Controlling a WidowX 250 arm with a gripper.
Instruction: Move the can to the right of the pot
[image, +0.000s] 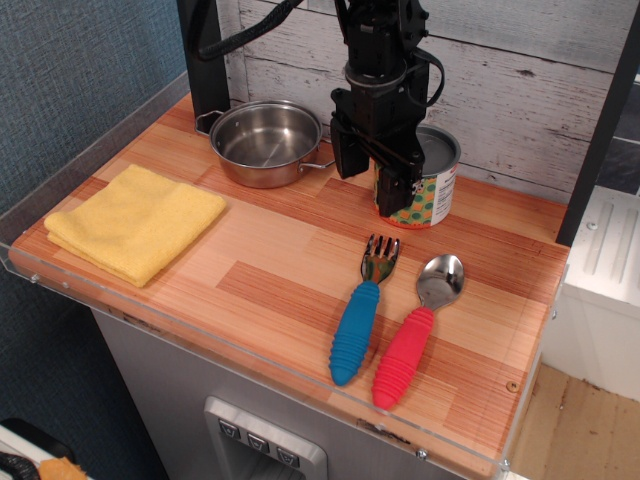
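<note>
The can (428, 186) has a grey lid and a green-and-orange dotted label. It stands at the back of the wooden counter, to the right of the shiny steel pot (265, 142), with a gap of bare wood between them. My gripper (372, 176) comes down from above at the can's left side. Its black fingers (393, 186) are against the can's wall, and one covers part of the label. The can's base sits on the counter. The pot is empty.
A folded yellow cloth (135, 220) lies at the left front. A blue-handled fork (358, 318) and a red-handled spoon (415, 335) lie in front of the can. A white plank wall (520, 90) runs close behind the can. A black post (205, 55) stands behind the pot.
</note>
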